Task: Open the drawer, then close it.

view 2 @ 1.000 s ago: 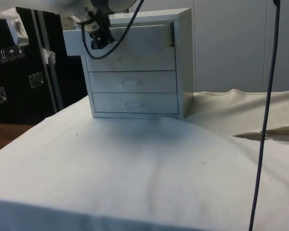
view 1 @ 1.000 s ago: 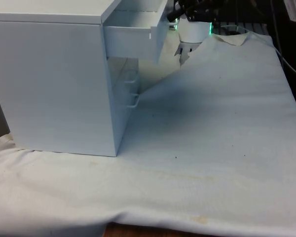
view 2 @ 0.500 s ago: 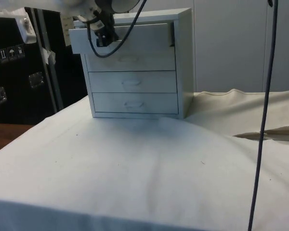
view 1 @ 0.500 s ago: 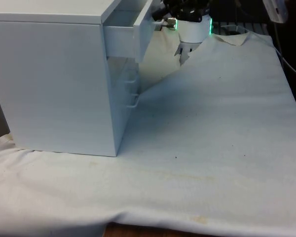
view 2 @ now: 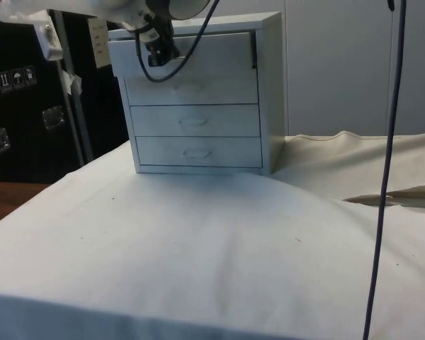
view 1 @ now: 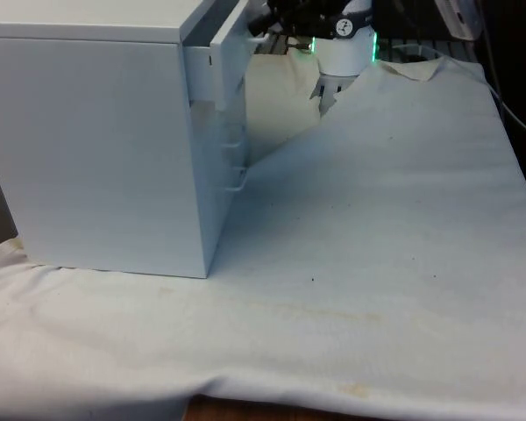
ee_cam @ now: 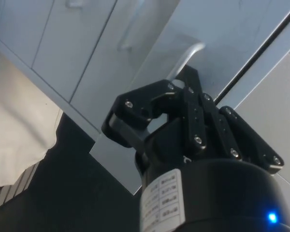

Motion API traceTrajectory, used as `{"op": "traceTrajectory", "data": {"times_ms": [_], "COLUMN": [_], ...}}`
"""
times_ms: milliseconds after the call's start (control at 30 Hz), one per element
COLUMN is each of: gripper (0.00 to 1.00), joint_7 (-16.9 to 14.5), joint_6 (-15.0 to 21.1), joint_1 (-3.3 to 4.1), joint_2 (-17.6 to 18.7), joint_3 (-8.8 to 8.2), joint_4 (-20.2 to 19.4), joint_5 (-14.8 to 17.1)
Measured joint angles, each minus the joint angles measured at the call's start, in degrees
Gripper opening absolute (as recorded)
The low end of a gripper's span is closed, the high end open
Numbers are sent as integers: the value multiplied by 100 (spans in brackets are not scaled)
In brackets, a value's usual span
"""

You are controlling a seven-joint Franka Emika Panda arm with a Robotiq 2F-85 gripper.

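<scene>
Comparing with a second ago, the top drawer point(view 1: 231, 53) is seen pushed most of the way back into the white chest of drawers point(view 1: 96, 149), at the front view's eleven o'clock. The gripper point(ee_cam: 176, 94) is pressed together on the drawer's handle point(ee_cam: 186, 55). Closing is judged nearly finished.

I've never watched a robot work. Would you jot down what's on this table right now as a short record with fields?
furniture: white chest of drawers with four drawers, standing on the white cloth
top drawer: top drawer sticks out a little from the chest, not fully shut
lower drawers: all three flush with the front
gripper: black gripper at the handle of the top drawer, fingers closed around it
task stage: drawer nearly closed, a small gap left to push
</scene>
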Motion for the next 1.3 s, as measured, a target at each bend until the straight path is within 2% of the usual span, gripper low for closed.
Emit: {"op": "traceTrajectory", "data": {"times_ms": [700, 1300], "gripper": [0, 0], "joint_7": [-195, -206], "joint_6": [241, 206], "joint_1": [-86, -97], "joint_2": [6, -6], "joint_3": [-275, -304], "joint_4": [-63, 11], "joint_5": [-23, -23]}}
